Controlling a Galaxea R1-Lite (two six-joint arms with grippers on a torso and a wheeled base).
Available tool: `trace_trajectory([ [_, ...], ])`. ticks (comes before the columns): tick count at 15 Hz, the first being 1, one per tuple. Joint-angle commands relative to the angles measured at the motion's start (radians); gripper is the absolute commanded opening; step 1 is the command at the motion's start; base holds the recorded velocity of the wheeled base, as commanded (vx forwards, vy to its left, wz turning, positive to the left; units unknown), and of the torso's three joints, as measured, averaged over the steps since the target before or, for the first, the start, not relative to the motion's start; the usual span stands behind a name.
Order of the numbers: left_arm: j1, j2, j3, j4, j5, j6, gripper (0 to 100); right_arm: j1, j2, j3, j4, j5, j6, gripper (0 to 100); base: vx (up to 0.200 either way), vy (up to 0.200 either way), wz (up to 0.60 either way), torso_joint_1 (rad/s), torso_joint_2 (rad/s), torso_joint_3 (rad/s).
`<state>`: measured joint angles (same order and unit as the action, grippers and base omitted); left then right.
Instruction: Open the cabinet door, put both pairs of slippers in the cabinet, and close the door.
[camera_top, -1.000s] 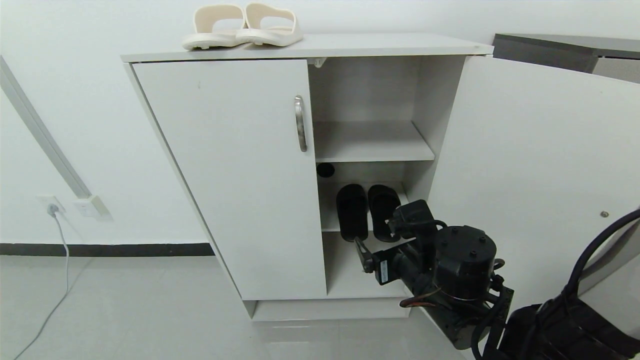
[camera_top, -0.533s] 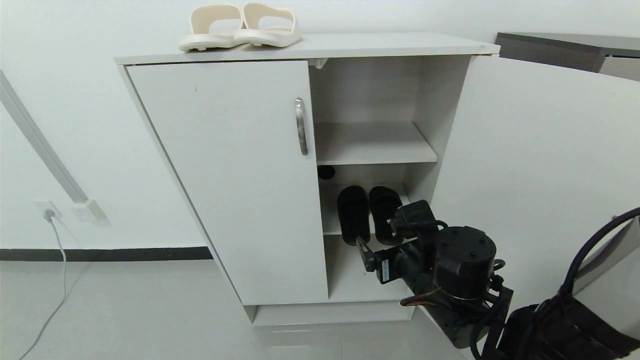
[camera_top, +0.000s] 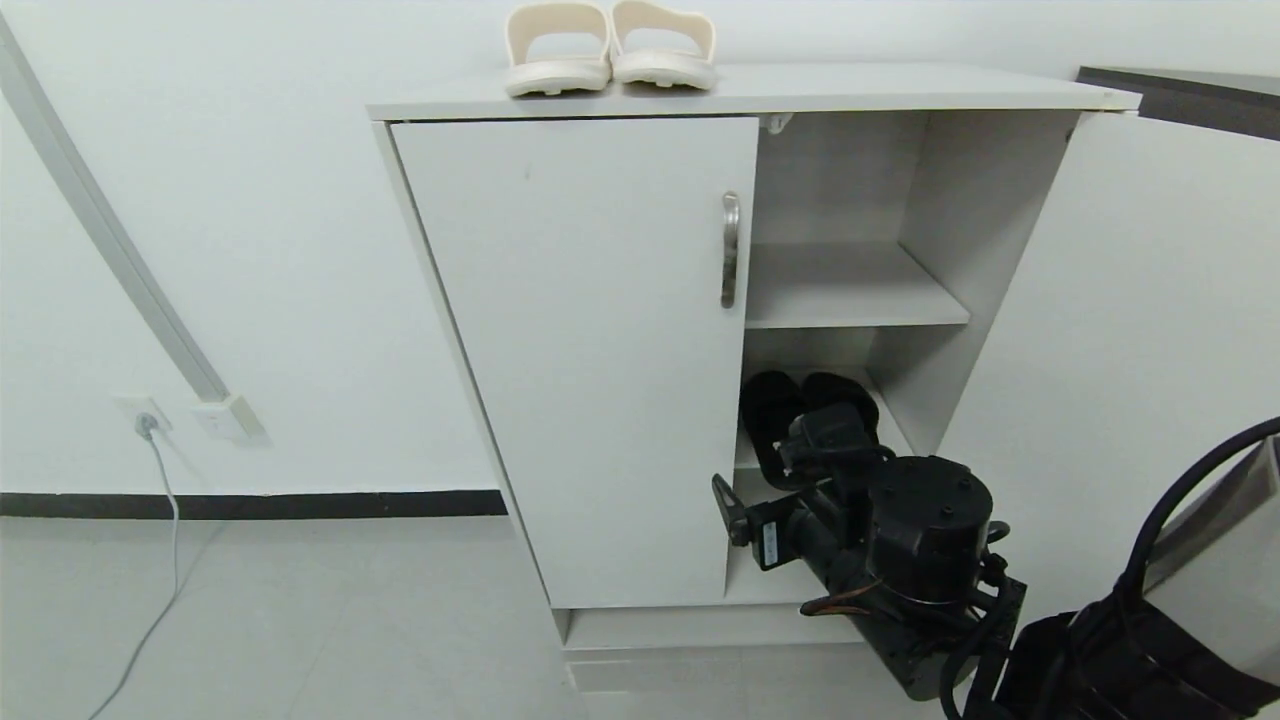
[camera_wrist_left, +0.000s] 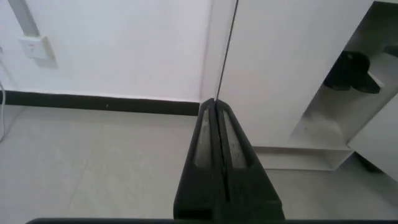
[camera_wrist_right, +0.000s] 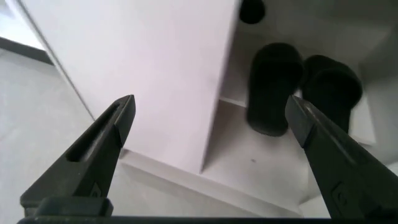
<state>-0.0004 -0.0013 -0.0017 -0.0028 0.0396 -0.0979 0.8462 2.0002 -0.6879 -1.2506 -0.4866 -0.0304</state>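
The cabinet (camera_top: 900, 98) stands against the wall (camera_top: 250, 250) with its right door (camera_top: 1150, 350) swung wide open and its left door (camera_top: 580, 350) shut, the metal handle (camera_top: 730, 250) upright at that door's inner edge. The cream slippers (camera_top: 610, 50) sit side by side on the cabinet's top, in its left half and near the front edge. The black slippers (camera_top: 805, 405) lie as a pair on the middle shelf in the open right side, reaching that shelf's front edge, one level below the upper shelf (camera_top: 850, 290). The right gripper (camera_wrist_right: 210, 102) hangs low before the open side, just in front of the black slippers and apart from them, its fingers spread wide and holding nothing. The left gripper (camera_wrist_left: 215, 106) is out in front of the shut left door, above the floor (camera_wrist_left: 93, 162), its fingers pressed together with nothing between them
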Motion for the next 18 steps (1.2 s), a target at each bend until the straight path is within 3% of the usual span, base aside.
trace_trajectory([
  [1,0.000,0.001,0.000,0.000,0.000,0.000,0,0.002,0.002,0.002,0.002,0.000,0.000,100,0.000,0.200,0.00,-0.007,0.00,-0.002],
  [6,0.000,0.001,0.000,0.000,0.000,-0.002,0,0.002,0.002,0.005,0.002,0.000,-0.002,100,0.000,0.200,0.00,0.004,0.01,0.003],
  [18,0.000,0.001,0.000,0.000,0.002,-0.003,0,-0.013,-0.005,0.080,-0.059,0.033,-0.051,100,0.000,0.000,0.00,0.000,0.00,0.000],
])
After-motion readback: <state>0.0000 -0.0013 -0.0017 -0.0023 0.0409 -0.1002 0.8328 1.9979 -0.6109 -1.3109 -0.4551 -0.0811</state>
